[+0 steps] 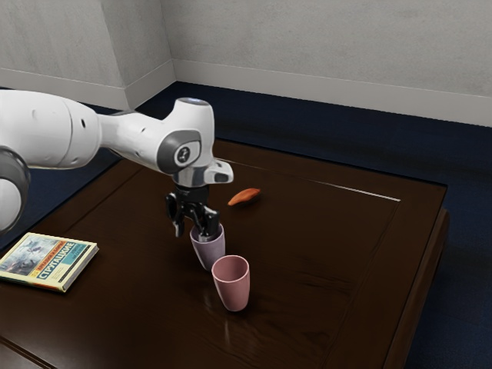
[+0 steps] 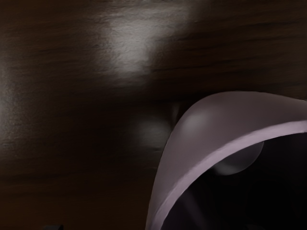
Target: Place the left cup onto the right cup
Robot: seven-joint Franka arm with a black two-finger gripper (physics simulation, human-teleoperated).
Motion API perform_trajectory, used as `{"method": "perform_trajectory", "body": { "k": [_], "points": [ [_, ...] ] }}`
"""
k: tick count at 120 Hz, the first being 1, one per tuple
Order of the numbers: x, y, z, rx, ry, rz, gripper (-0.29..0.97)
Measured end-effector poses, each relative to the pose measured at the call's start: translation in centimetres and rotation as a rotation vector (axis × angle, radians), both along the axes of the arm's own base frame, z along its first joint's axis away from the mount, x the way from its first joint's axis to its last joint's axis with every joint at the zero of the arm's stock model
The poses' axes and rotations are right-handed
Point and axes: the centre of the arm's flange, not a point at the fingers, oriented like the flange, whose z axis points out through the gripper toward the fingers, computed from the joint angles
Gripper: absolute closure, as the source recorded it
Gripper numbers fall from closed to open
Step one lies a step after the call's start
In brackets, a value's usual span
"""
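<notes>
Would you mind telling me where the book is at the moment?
In the exterior view, the book lies flat on the table near its edge at the view's left, well apart from the lavender cup and pink cup.

Domestic living room (a simulator's render): a low, dark-brown polished wooden coffee table (image 1: 346, 254) stands on deep-blue carpet (image 1: 323, 115), backed by pale grey walls (image 1: 307, 38) with white skirting board (image 1: 307, 83); an illustrated paperback book (image 1: 48, 261) lies on it.

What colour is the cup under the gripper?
The cup is pale lilac, clearest in the exterior view.
</notes>
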Motion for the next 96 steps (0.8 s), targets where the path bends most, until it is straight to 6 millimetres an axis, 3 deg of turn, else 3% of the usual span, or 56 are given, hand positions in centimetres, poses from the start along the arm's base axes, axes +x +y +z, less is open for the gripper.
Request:
{"method": "perform_trajectory", "body": {
  "k": [10,21,51,64,86,96],
  "points": [
    [0.2,-0.4,0.1,0.002,-0.013,-0.007,0.46],
    [0.4,-0.5,0.3,0.003,-0.024,-0.010,0.60],
    [0.6,-1.5,1.2,0.017,-0.050,-0.029,0.74],
    [1.7,-2.8,5.6,0.028,-0.110,-0.054,0.76],
    [3.2,-3.3,13.5,0.030,-0.180,-0.047,0.78],
    [3.2,-4.7,15.8,0.024,-0.186,-0.063,0.78]
  ]
}}
